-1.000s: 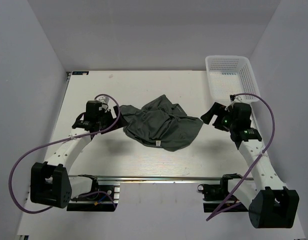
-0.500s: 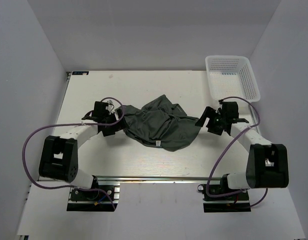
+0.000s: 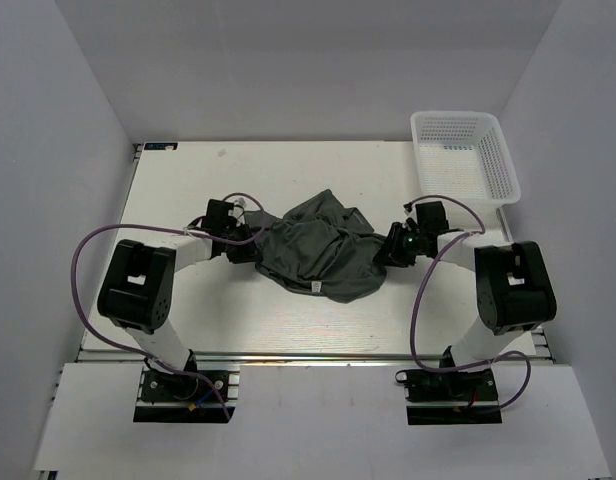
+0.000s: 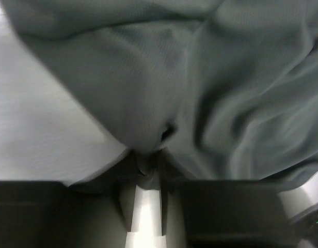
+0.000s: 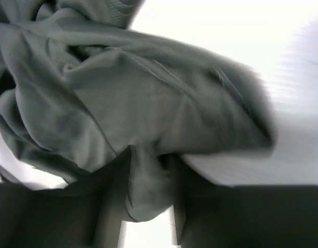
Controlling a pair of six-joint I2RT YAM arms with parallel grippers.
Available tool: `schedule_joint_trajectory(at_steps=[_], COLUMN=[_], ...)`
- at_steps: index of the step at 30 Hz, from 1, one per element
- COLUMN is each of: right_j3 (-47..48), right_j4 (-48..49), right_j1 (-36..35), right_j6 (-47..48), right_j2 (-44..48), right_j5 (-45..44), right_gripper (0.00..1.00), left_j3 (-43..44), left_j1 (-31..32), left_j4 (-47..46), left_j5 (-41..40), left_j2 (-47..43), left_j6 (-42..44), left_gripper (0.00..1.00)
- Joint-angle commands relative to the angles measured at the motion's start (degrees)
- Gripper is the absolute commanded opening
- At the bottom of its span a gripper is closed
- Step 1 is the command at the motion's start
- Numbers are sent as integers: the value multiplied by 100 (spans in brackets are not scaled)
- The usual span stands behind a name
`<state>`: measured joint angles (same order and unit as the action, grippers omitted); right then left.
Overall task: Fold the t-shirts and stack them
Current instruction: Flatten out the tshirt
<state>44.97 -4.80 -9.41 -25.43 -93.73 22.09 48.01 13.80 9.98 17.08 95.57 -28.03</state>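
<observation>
One dark grey-green t-shirt point(image 3: 318, 245) lies crumpled in the middle of the white table, a small light tag showing at its near edge. My left gripper point(image 3: 256, 247) is at the shirt's left edge, and in the left wrist view its jaws are shut on a thin fold of the t-shirt point(image 4: 148, 103). My right gripper point(image 3: 385, 250) is at the shirt's right edge. In the right wrist view a thicker wad of the t-shirt point(image 5: 148, 186) sits pinched between its jaws.
A white plastic mesh basket point(image 3: 504, 165) stands at the back right corner of the table point(image 3: 188, 180). Purple cables loop from both arms. Grey walls close in the table on three sides.
Both arms have stretched inward to the shirt's two edges. Both grippers, open one second ago, have closed on the cloth.
</observation>
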Motion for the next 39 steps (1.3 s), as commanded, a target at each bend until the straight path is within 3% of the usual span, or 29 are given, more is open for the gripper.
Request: schedule_joint_trajectory(at_steps=[1,2,3,7,14,22,25,29,35,39], right_j3=[292,328,354,512,715,1618,2136,2858,4245,4687], right_j4=[242,303,339,742,815,-3,-179,-285,-434,-478], right_j1=[-210,-254,-315,-430,-483,-456,-448,-456,-448,-448], right_j6=[21,29,29,-23,125,390,504,740,1101,1373], right_j2=[-215,-233,-190,144,2329,4336,4671,4856,4821,4908], right_j5=[357,401,437,393,-160,-2117,-2478,-2323,-1936,-2347], right_gripper=[32,19,0,0,0,0,0,0,0,0], left_j3=[402,454,507,560,753,1693,2255,3001,4118,5085], left_j1=[123,175,175,298,403,404,404,404,351,281], left_j4=[-67,-66,-66,-66,-13,654,883,1006,1059,1409], left_j5=[321,322,383,436,331,-521,-653,-574,714,710], left_j2=[102,102,50,-538,-2363,-4088,-4301,-4415,-4415,-4301], left_j6=[140,210,263,325,386,386,386,526,694,755], left_gripper=[12,2,0,0,0,0,0,0,0,2])
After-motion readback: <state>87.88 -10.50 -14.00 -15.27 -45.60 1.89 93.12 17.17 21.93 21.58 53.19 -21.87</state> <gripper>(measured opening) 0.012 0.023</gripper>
